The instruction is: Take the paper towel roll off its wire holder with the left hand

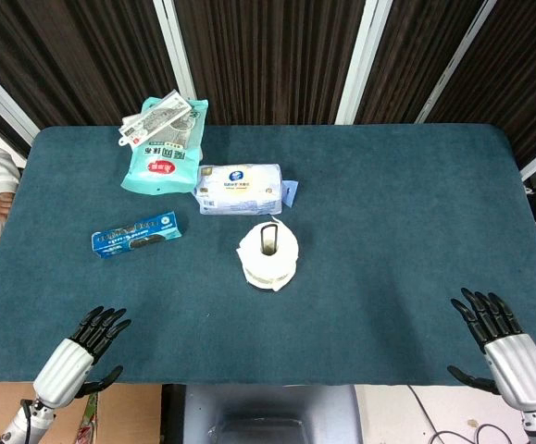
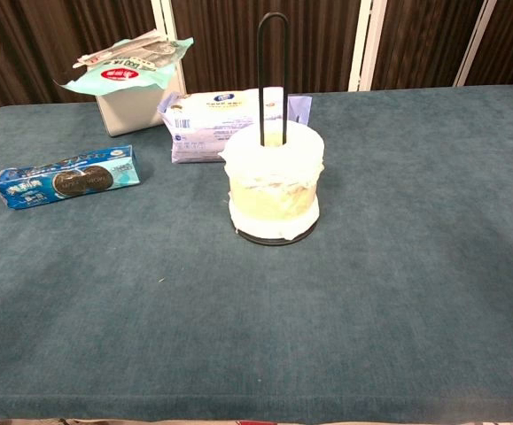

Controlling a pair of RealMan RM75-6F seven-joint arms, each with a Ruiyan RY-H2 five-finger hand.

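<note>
Paper towel roll [image 2: 274,181] sits mid-table, threaded over the tall black loop of its wire holder [image 2: 272,53], the holder's ring base peeking out beneath it on the table [image 1: 388,231]. Nothing has touched it yet, so by my read this is the very start, the reach not yet begun. Left hand [image 1: 90,335] waits at the near left edge, well apart from the roll, fingers [image 1: 110,319] spread and holding nothing. Right hand [image 1: 494,328] mirrors it at the near right edge, fingers fanned out, empty too. The next move, I'd judge, asks the left hand to travel forward and inward, wrap the roll's side, then lift it straight up, high enough to clear that long loop; any tilt could snag the core or drag the light holder along. The roll looks loose and rumpled, so a soft squeeze may do. Just behind the roll lies a white tissue pack [image 1: 240,188], sealed; beyond it a teal pouch [image 1: 164,148] with a packet on top; to the left a blue biscuit box [image 1: 136,232], closed, contents unseen.
</note>
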